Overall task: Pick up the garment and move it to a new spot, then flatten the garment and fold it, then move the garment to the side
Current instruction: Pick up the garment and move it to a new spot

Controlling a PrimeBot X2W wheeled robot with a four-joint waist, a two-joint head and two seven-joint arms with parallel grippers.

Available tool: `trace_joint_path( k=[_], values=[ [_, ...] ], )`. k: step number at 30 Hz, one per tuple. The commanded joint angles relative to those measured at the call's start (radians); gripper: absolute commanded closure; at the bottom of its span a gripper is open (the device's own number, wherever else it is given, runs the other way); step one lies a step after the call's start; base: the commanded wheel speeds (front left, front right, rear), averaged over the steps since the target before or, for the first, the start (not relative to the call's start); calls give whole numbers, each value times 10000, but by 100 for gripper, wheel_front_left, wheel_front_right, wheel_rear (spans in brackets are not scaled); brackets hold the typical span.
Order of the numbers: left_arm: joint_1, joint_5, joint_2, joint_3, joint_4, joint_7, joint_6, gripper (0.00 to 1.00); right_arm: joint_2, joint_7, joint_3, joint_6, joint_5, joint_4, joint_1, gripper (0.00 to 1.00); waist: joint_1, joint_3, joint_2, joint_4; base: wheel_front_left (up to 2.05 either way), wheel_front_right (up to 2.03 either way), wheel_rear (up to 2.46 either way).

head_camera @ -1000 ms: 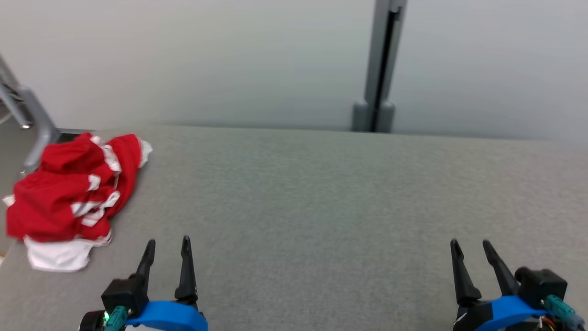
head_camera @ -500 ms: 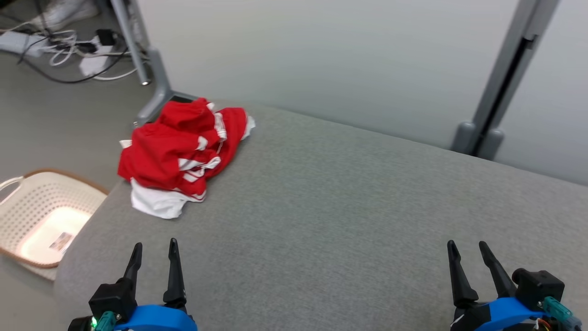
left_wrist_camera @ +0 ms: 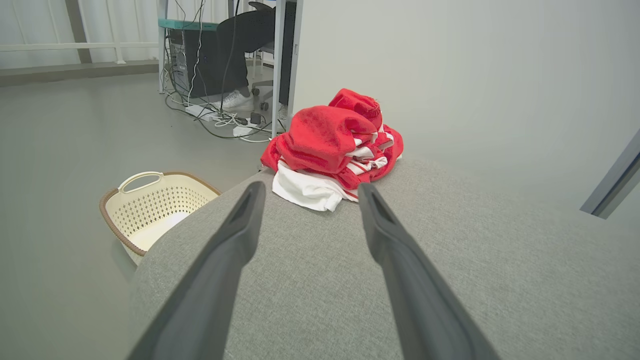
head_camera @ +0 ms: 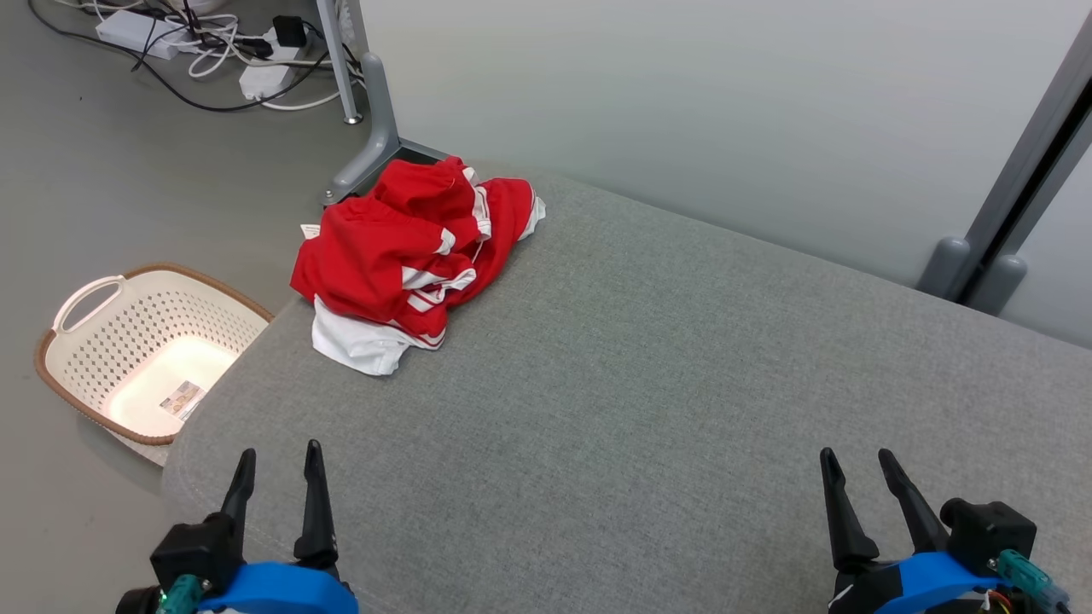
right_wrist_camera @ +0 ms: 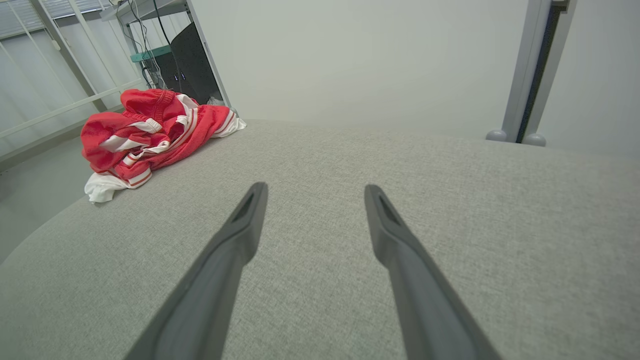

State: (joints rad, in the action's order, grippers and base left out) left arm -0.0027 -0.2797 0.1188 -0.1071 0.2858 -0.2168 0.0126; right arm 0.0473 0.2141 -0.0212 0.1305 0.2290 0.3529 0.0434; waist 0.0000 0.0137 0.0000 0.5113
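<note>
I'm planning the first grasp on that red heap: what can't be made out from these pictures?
- Garment: its cut and hems, all views; its own crumpled folds hide them.
- The table corner beneath it, head view; the heap covers it.
- Paper in the basket, head view; too small to read.
- Left end effector and right end effector: bodies cut by the bottom edge, head view.
</note>
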Motion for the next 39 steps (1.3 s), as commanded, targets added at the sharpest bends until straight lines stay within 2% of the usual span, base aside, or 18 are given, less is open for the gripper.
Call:
trace_joint_path(
  k=[1,7,11,14,23,26,28,31,38,39],
  values=[
    [-54,-150,18,82,-132,79,-12,0,55,74,11,5,-4,3,140,0,0,-32,0,8,0,0,0],
    [-902,-1014,365,683,-1492,915,-233,0,57,-5,3,5,-109,-90,207,0,0,-262,0,-152,0,0,0],
    [-1905,-1379,1035,1155,-2497,2054,-234,0,57,-83,28,5,-198,-263,357,0,0,-641,0,-503,0,0,0],
    [-2725,-1669,1495,1480,-2590,3011,-106,0,55,-186,47,5,-334,-433,516,0,0,-1085,0,-945,0,0,0],
    [-4515,-2332,2871,2475,-1097,4898,232,0,54,-586,-38,5,-1027,-1664,1201,0,0,-3047,0,-2644,0,0,0],
    [-4940,-2479,3205,2791,-339,5347,522,0,52,-711,-181,5,-1201,-2072,1398,0,0,-3687,0,-3139,0,0,0],
    [-5053,-2548,3391,3076,164,5598,865,0,52,-765,-198,5,-1300,-2300,1458,0,0,-4044,0,-3453,0,0,0],
    [-5125,-2800,3513,3479,626,5935,1247,0,51,-843,-217,5,-1329,-2568,1624,0,0,-4513,0,-3869,0,0,0],
    [-4954,-3577,3391,3741,886,7551,1688,0,48,-771,-305,5,-1233,-2828,1803,0,0,-5305,0,-4318,0,0,0],
    [-4935,-3607,3411,3746,821,7688,1743,42,49,-745,-295,5,-1212,-2792,1816,0,0,-5347,0,-4344,0,0,0]
  ],
)
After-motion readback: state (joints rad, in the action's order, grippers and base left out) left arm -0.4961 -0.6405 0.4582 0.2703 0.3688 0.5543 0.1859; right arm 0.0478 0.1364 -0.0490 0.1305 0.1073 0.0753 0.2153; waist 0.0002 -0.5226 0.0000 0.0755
